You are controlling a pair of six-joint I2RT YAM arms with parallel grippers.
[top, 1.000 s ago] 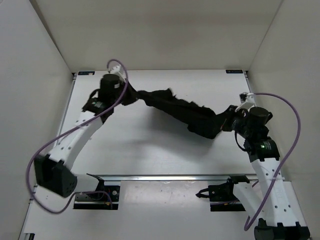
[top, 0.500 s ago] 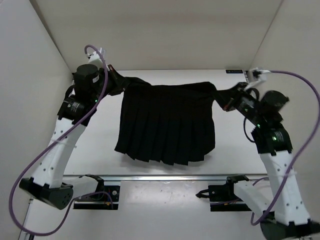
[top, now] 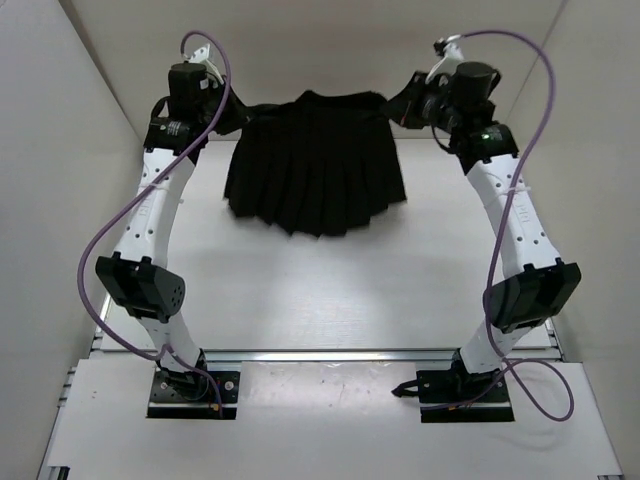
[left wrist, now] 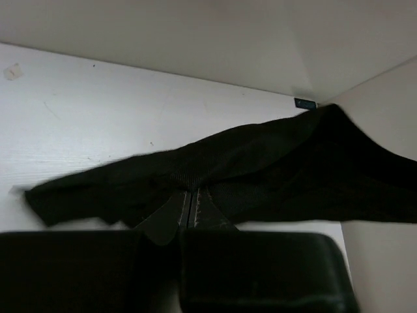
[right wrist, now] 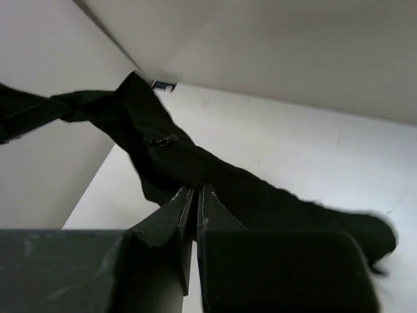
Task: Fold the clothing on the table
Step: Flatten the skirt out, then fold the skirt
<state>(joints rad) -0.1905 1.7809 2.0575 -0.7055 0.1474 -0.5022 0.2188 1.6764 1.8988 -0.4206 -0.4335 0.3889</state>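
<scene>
Holding the clothing (top: 315, 165) stretched wide, you have both hands clamped on its top corners: left hand (top: 236, 114), right hand (top: 398, 108). Bunched a second ago, it's now spread near the far edge of the counter (top: 300, 290), ready for laying flat and folding.

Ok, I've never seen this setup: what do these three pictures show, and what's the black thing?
Two robot arms stand at the near edge of a white table. One picture looks down from above and behind them; the other two come from a camera on each wrist. The black thing is the clothing, a pleated skirt. The left gripper and right gripper are each shut on a top corner, holding it spread at the far end. Whether its hem touches the table, I cannot tell.
</scene>
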